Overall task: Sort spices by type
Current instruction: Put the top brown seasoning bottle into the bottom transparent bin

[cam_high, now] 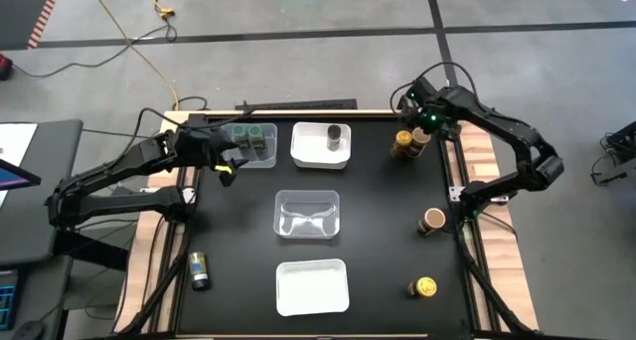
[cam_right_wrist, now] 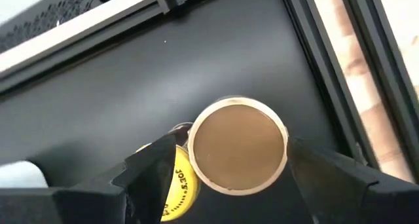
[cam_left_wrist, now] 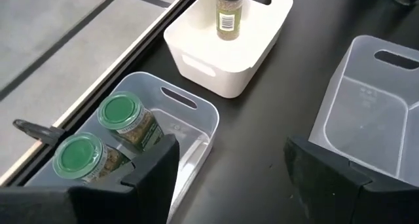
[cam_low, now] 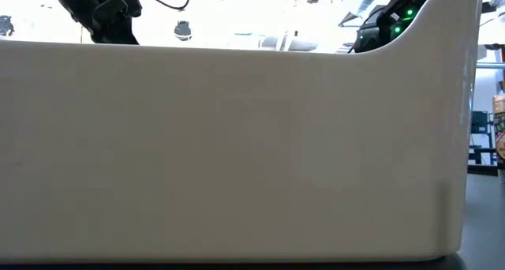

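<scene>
1. The right gripper (cam_right_wrist: 226, 175) sits at the desk's (cam_high: 378, 221) far right corner, fingers around a tan-lidded jar (cam_right_wrist: 237, 145), with a yellow-lidded jar (cam_right_wrist: 177, 178) touching it.
2. The left gripper (cam_left_wrist: 229, 168) hangs open and empty beside the clear tray (cam_left_wrist: 196, 112) holding two green-lidded jars (cam_left_wrist: 121, 112).

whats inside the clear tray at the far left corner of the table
Two green-lidded jars stand side by side in the clear tray, as the high view and left wrist view show. The left gripper, open, covers the tray's near end, so that part is hidden.
</scene>
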Controlling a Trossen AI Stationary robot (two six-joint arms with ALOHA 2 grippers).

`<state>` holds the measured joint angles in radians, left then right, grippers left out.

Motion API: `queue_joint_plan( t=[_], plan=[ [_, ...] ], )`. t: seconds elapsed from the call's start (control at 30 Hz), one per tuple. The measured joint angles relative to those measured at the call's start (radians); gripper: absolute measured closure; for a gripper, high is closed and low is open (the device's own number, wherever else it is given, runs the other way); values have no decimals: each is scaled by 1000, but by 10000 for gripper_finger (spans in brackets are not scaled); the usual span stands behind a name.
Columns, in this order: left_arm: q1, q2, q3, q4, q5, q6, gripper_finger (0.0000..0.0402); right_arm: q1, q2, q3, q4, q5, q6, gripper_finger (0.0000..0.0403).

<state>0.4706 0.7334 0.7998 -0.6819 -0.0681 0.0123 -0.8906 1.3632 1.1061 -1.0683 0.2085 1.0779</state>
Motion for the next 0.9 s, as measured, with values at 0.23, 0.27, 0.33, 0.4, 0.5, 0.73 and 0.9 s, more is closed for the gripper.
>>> queue_joint_plan(
  t=[0.23,0.27,0.33,0.4,0.5,0.73,0.9],
  plan=[
    [0,0,0,0,0,99,138,0,-1,0,3,0,51,85],
    [0,0,0,0,0,108,138,0,-2,0,2,0,51,85],
    [0,0,0,0,-1,126,138,5,-3,0,1,0,51,85],
    [2,0,0,0,-11,139,138,16,-3,0,2,0,48,85],
    [2,0,0,0,-25,142,138,23,-3,0,6,3,47,85],
    [2,0,0,0,-48,143,138,21,-3,0,4,27,45,56],
    [2,0,0,-2,-52,144,138,19,-3,0,4,50,57,9]
  ],
)
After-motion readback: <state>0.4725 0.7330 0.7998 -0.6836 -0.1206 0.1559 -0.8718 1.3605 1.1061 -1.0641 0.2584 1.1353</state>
